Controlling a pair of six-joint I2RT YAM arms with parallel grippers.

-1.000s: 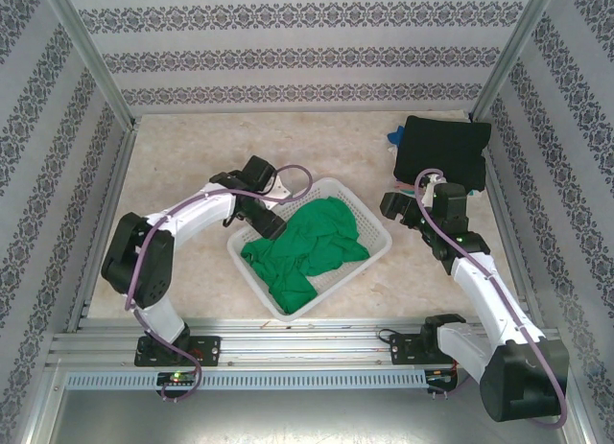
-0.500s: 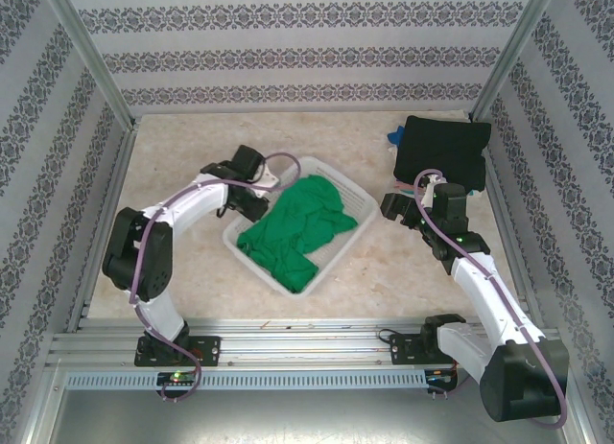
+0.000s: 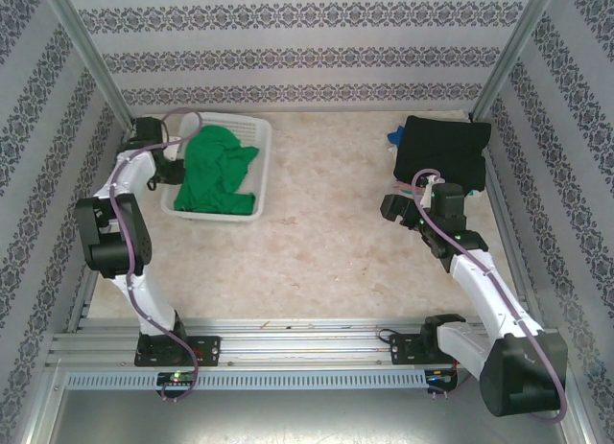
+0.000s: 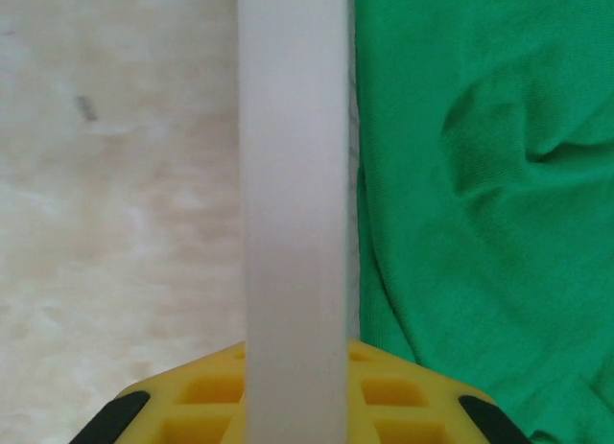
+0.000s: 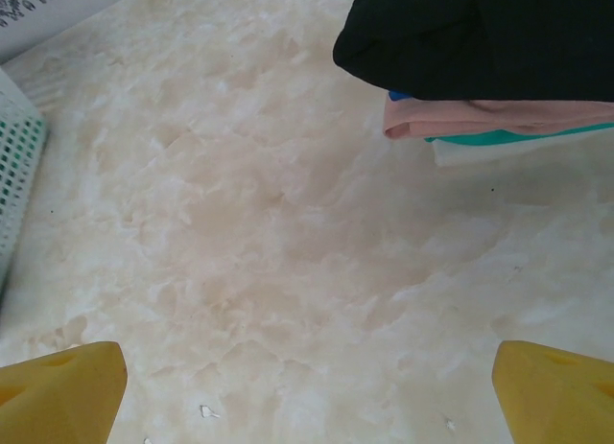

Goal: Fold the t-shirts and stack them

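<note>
A crumpled green t-shirt lies in the white lattice basket at the back left of the table. My left gripper is shut on the basket's left rim. In the left wrist view the white rim runs straight up between the yellow jaws, with the green t-shirt to its right. A folded black t-shirt tops a stack at the back right, over a pink one and a teal-blue one. My right gripper hangs open just in front of that stack, over bare table.
Patterned walls and metal frame posts close in the table on three sides. The basket stands close to the left wall. The marble tabletop stretches between the two arms. A corner of the basket shows at the left edge of the right wrist view.
My left arm has dragged the basket with the green t-shirt from the table's middle to the back left. The right arm has stayed still.
</note>
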